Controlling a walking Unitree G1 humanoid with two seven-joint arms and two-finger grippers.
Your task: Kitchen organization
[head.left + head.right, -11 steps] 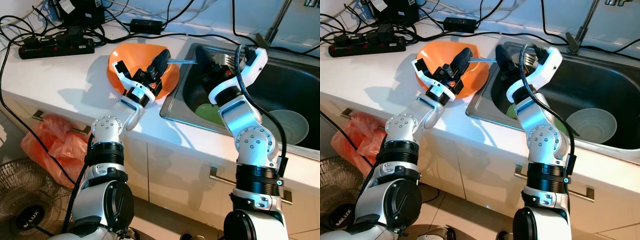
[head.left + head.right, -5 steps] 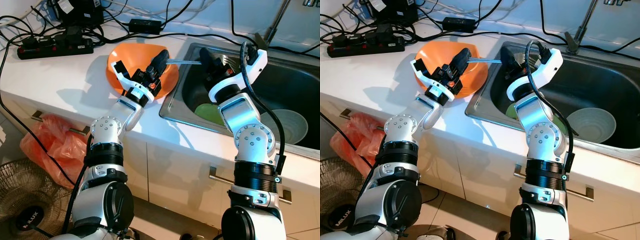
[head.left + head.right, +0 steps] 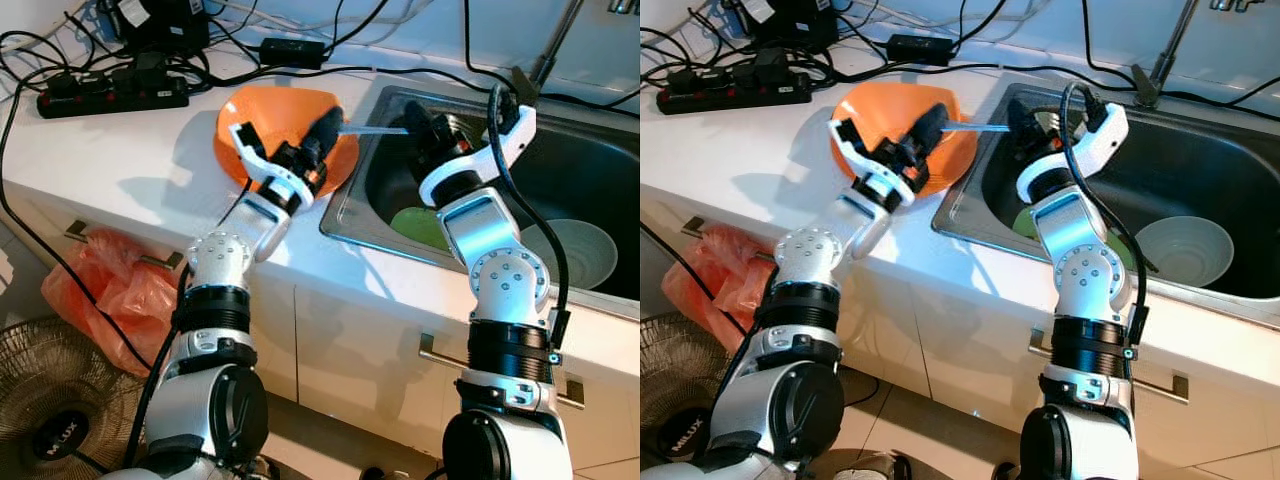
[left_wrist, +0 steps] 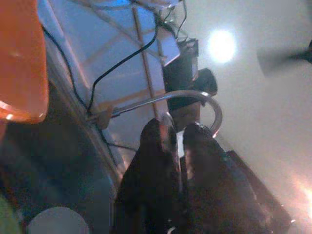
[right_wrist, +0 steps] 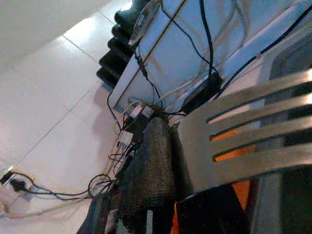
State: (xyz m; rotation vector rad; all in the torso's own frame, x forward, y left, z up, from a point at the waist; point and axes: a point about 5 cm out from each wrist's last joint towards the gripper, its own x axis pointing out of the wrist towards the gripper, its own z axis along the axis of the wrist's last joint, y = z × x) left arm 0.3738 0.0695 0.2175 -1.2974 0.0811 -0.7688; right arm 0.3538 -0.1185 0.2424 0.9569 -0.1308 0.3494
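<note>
Spanning the gap between counter and sink, the slotted metal spatula [image 3: 375, 130] hangs level in the air above the sink's left rim, its thin handle pinched at one end in the left gripper [image 3: 327, 126] and its slotted blade end clamped in the right gripper [image 3: 413, 118]. Both grippers are closed on it; the right wrist view shows the slotted blade [image 5: 253, 141] pressed against one black finger [image 5: 148, 170]. Compared with a second ago, the left wrist has hardly turned, and the right gripper has edged slightly further from the orange bowl [image 3: 262, 118]; the spatula stays bridged between them at much the same height. The bowl rests on the white counter [image 3: 120, 165] just beside the steel sink [image 3: 345, 205], under the left gripper. Inside the sink lie a green plate [image 3: 420, 225] and a pale bowl [image 3: 585, 250]. Cables and a power strip [image 3: 110, 95] lie behind.
</note>
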